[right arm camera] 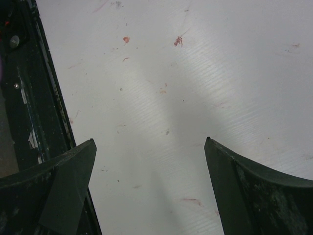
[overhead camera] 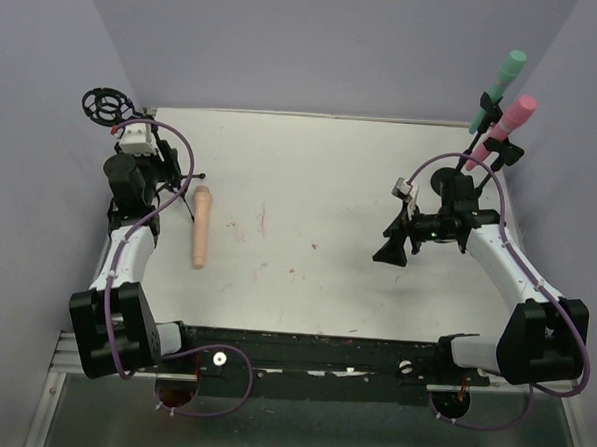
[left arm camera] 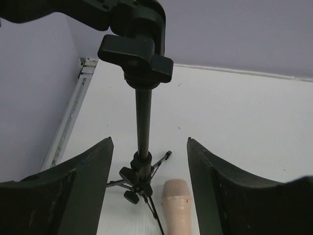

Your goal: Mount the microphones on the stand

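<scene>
Microphone (overhead camera: 200, 227), the peach one, lies flat on the tabletop (overhead camera: 311, 184): likely light, rigid (maybe slick), best taken mid-body. Left claw (left arm camera: 149, 142) and right claw (right arm camera: 149, 141) both gape, empty.

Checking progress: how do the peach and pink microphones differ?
The peach microphone lies flat on the table, unattached; the pink microphone sits clipped in the right stand, tilted upward. Peach is by the left stand; pink is far right. Both are slim, round-headed.

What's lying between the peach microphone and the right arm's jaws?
Nothing: the top view shows bare table between peach microphone and jaws, only faint red smudges.
</scene>
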Robot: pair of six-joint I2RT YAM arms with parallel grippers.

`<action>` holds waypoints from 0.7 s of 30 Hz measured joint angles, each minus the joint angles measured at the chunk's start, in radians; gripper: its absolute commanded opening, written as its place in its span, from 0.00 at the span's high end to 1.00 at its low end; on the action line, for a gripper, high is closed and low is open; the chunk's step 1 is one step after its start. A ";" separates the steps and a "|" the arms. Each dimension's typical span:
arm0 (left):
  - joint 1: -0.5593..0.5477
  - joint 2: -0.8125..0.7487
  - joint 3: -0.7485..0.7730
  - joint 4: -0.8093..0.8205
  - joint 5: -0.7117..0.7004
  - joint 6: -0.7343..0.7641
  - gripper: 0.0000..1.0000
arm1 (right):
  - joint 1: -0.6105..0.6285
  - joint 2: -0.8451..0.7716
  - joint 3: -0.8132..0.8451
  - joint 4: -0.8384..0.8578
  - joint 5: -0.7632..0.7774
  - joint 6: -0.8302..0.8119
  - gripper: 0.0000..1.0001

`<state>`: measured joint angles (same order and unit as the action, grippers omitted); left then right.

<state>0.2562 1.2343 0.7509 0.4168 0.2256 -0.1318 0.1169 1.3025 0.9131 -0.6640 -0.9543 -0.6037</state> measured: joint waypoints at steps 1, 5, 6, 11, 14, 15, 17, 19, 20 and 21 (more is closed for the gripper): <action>0.000 0.020 0.000 0.027 0.000 0.006 0.36 | 0.000 0.004 0.000 0.000 0.000 0.000 0.00; 0.000 0.071 0.003 0.084 0.001 0.019 0.46 | 0.000 0.019 0.000 0.000 0.001 -0.003 0.00; 0.000 0.084 0.009 0.092 0.002 0.023 0.53 | 0.000 0.021 0.000 0.000 0.001 -0.003 0.00; 0.000 0.141 0.062 0.105 0.032 0.041 0.97 | 0.000 0.034 0.000 0.000 0.001 -0.009 0.00; 0.002 0.162 0.087 0.098 0.056 0.050 1.00 | 0.000 0.045 0.000 -0.001 0.003 -0.011 0.00; 0.002 0.168 0.093 0.097 0.063 0.055 1.00 | 0.000 0.048 0.000 -0.001 0.004 -0.012 0.00; 0.002 0.174 0.106 0.089 0.073 0.061 1.00 | 0.000 0.055 0.000 -0.002 0.004 -0.016 0.00; 0.002 0.175 0.121 0.076 0.077 0.069 1.00 | 0.000 0.059 0.000 -0.003 0.004 -0.018 0.00; 0.002 0.175 0.132 0.069 0.079 0.073 1.00 | 0.000 0.061 0.000 -0.003 0.004 -0.018 0.00; 0.002 0.175 0.143 0.064 0.080 0.076 1.00 | 0.000 0.061 0.000 -0.004 0.004 -0.018 0.00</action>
<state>0.2584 1.4094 0.8944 0.4808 0.3054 -0.0559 0.1169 1.3636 0.9131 -0.6678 -0.9501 -0.6220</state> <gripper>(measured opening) 0.056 0.997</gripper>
